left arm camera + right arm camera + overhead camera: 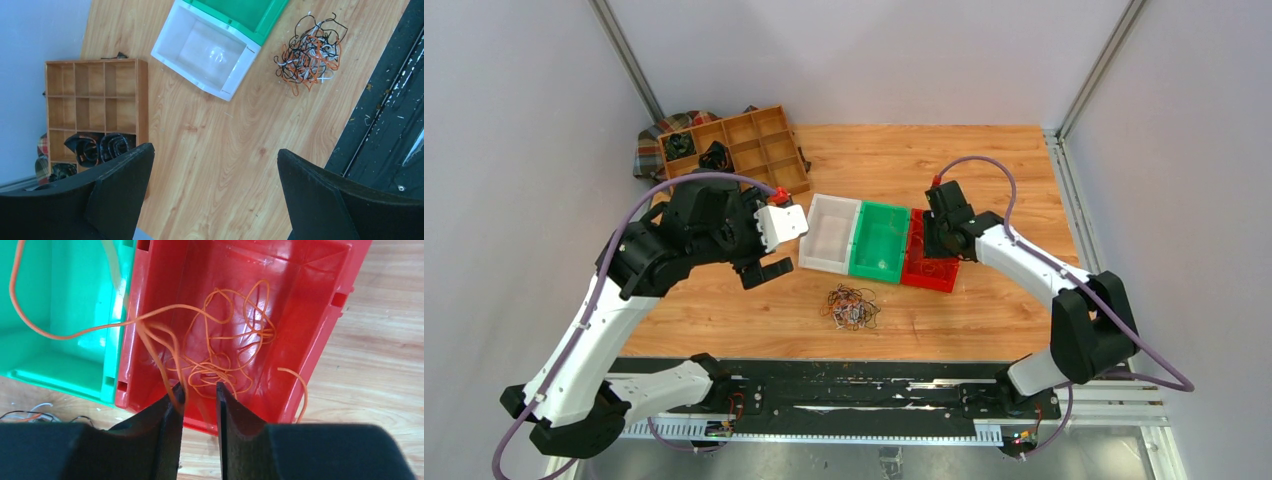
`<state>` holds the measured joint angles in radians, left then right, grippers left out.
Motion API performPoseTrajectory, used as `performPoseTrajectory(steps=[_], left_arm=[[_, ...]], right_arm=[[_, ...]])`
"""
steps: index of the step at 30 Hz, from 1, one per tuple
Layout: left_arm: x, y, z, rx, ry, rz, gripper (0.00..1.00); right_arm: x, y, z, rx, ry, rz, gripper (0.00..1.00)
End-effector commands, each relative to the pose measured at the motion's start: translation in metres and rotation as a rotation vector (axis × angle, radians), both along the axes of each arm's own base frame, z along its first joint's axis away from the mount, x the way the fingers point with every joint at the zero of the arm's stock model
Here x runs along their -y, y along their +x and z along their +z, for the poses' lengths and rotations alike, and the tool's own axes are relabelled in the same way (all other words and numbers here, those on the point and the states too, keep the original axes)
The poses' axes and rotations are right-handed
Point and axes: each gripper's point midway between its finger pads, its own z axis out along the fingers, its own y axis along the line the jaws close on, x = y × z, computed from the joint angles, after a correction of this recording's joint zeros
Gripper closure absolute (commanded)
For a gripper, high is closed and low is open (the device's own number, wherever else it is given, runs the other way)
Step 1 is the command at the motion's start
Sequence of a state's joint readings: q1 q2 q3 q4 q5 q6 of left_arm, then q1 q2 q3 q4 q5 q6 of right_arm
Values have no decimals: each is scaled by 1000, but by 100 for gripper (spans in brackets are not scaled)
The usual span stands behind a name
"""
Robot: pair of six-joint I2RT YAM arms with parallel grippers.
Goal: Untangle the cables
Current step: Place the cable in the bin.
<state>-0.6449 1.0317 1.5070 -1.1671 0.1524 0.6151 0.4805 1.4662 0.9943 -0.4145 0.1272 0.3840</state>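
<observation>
- The cables (227,357) lie in two lots. A loose heap of orange strands sits on the floor of the red bin (315,305), directly beyond the fingertips of the right gripper (199,399).
- One long orange strand (55,335) leaves that heap, crosses the red bin's wall and loops out over the green bin (107,382) beside it.
- Another orange strand, blurred, runs down to the tip of the finger on the left of the right wrist view. Whether it is only touching that finger cannot be told.
- The right gripper's jaws stand a narrow gap apart, with nothing bridging them. They are poised over the near wall of the red bin.
- The second lot is a knotted tangle (852,307) of orange, white and black wires. It rests on the wooden table (994,300), in front of the row of bins and between the two arms.
- The left gripper (215,150) hangs above bare table with its jaws spread wide and nothing between them. The tangle lies apart from it, off past one finger.
- A clear white bin (165,50) touches the green bin's other side.
- Farther back stands a wooden compartment tray (95,62) holding black coiled rolls (100,147), with a plaid cloth (649,150) at its far corner.
</observation>
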Motion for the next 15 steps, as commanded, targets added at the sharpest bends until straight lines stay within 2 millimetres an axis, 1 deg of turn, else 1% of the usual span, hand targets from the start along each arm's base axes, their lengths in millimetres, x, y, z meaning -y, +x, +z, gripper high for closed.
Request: performPoseTrajectory(steps=[1, 2, 3, 5, 8, 11, 13, 15], left_arm=[[-2, -1, 10, 24, -2, -5, 2], [-2, -1, 10, 26, -1, -4, 2], [-3, -1, 11, 29, -1, -4, 2], [-3, -1, 11, 30, 0, -5, 2], [-1, 0, 12, 28, -1, -5, 2], [0, 0, 12, 27, -4, -10, 2], [0, 0, 12, 23, -3, -10, 2], [0, 0, 11, 21, -3, -10, 2]], right_arm=[[-6, 5, 18, -33, 117, -36, 61], [-6, 5, 24, -32, 134, -40, 54], [-6, 6, 31, -22, 146, -42, 49], [-5, 8, 47, 12, 174, -42, 43], [-4, 9, 75, 82, 205, -42, 42], [-6, 11, 94, 127, 228, -30, 39], [-14, 15, 103, 168, 229, 20, 37], [-27, 18, 107, 203, 179, 99, 33]])
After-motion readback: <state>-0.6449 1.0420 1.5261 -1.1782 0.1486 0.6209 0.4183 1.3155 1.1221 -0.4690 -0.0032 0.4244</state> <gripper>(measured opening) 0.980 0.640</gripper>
